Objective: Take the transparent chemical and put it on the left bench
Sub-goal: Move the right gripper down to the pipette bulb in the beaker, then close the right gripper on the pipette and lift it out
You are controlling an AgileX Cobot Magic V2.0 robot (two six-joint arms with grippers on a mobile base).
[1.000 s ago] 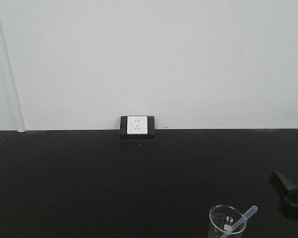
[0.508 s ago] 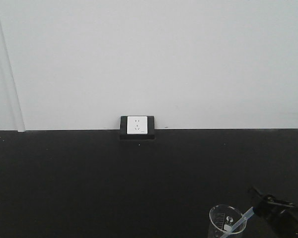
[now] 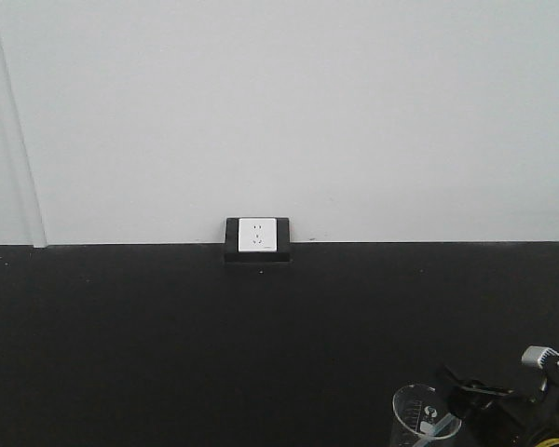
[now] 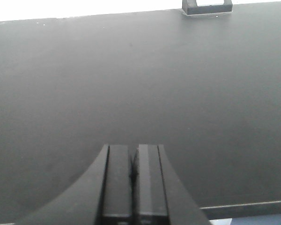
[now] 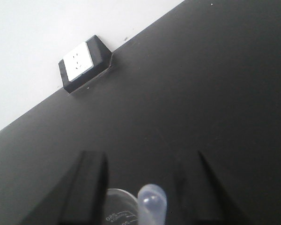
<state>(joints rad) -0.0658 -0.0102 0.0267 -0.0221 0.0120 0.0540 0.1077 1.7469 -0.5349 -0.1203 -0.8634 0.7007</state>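
Right claw [image 5: 143,159] gapes around the pipette [image 5: 151,199], left claw [image 4: 133,161] pressed together; closing off-centre could knock the beaker [image 3: 415,412] over or flick the pipette away.

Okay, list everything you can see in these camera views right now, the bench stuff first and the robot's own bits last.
Clear pipette: one, faintly bluish, standing in the beaker, bulb end up.
Beaker: one, clear with printed markings, front right of the counter.
Wall socket: one, white plate in a black housing, at the back of the counter against the wall.
Black counter: one, matte black, lower half of the front view.
White wall: one, behind the counter.
Left gripper: one, black, shut on nothing, over bare counter.
Right gripper: one, black, open, a finger either side of the pipette bulb.
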